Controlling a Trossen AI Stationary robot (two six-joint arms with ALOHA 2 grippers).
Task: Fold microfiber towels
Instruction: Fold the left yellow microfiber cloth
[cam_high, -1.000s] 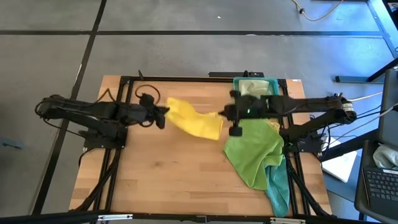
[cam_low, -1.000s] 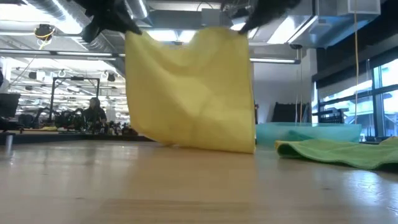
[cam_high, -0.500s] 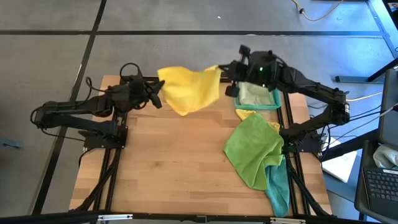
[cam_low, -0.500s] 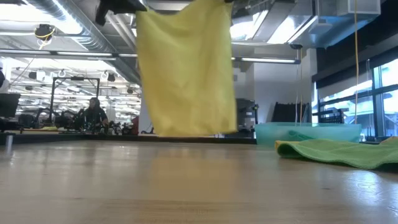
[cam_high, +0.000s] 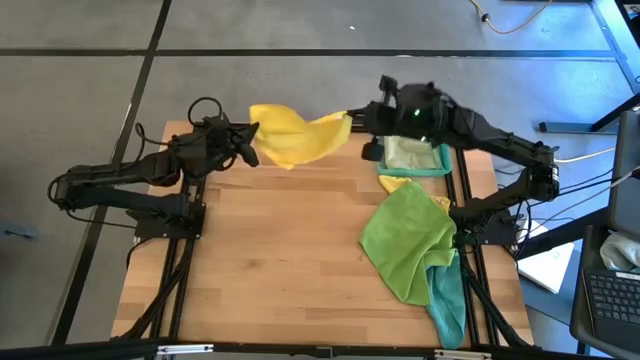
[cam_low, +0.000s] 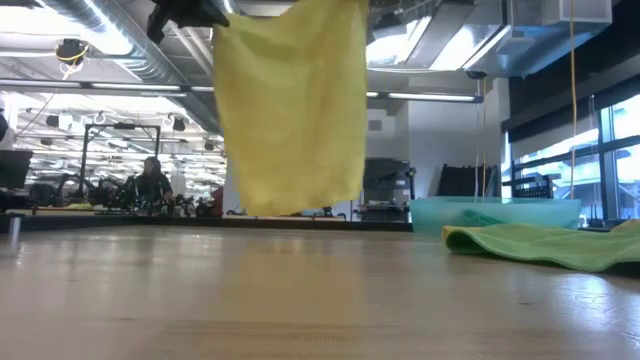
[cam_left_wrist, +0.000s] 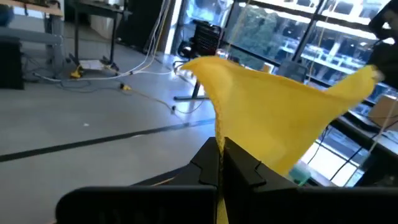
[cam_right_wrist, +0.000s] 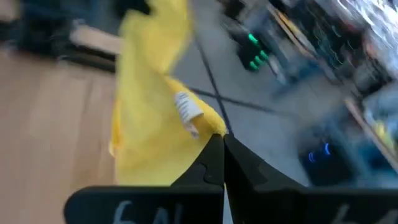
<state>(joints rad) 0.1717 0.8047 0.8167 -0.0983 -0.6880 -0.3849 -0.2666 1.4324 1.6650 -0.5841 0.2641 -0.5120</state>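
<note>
Yellow towel held aloft by two corners, over the table's far edge.

Left gripper and right gripper each have jaws clamped on a corner of the yellow towel; it hangs clear of the table; a thin pinch could slip and drop a corner off the far edge; open wood lies near, with the green towel and tray crowding the right.
</note>
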